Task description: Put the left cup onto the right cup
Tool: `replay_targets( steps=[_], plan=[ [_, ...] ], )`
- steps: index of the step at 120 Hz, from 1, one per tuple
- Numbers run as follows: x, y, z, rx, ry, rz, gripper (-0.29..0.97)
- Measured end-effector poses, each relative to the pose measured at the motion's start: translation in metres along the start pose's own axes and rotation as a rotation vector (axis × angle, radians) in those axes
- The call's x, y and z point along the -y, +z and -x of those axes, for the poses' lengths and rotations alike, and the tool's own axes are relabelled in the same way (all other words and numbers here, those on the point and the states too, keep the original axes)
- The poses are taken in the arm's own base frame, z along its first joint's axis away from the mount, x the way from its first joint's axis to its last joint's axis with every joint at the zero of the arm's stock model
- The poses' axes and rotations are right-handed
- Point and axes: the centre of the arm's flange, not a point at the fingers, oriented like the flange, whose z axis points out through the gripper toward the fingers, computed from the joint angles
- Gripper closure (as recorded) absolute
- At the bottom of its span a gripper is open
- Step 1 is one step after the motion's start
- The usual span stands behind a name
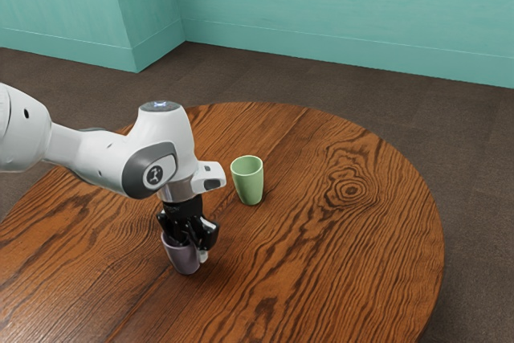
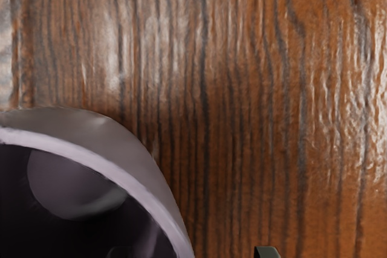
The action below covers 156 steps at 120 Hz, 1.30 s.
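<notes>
Purple cup (image 1: 184, 262), upright, dark inside, beneath gripper (image 1: 190, 243)

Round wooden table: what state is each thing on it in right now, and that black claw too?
Pale green plastic cup: upright, standing apart, nothing stacked on it.
Dull purple cup: upright, mouth open, directly under the claw.
Black claw: lowered at the purple cup's rim; grip unclear.

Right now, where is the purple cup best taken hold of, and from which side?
Take the purple cup by its rim wall, coming from straight above. It stands upright with its mouth open upward, and the thin wall suits a pinch. The gripper hangs over that rim.
</notes>
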Motion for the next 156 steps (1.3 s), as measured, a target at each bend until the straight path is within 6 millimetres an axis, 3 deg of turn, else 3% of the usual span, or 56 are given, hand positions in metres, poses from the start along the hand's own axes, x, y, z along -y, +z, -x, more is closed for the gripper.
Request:
replay_targets(
  steps=[27,89,117,156],
  plan=[
    [0.002,0.001,0.001,0.002,-0.013,-0.002,0.72],
    [0.0,-0.007,0.003,0.003,-0.019,-0.026,0.77],
    [-0.009,-0.034,-0.003,-0.001,0.009,-0.092,0.78],
    [-0.018,-0.102,-0.053,-0.01,-0.007,-0.18,0.78]
  ],
)
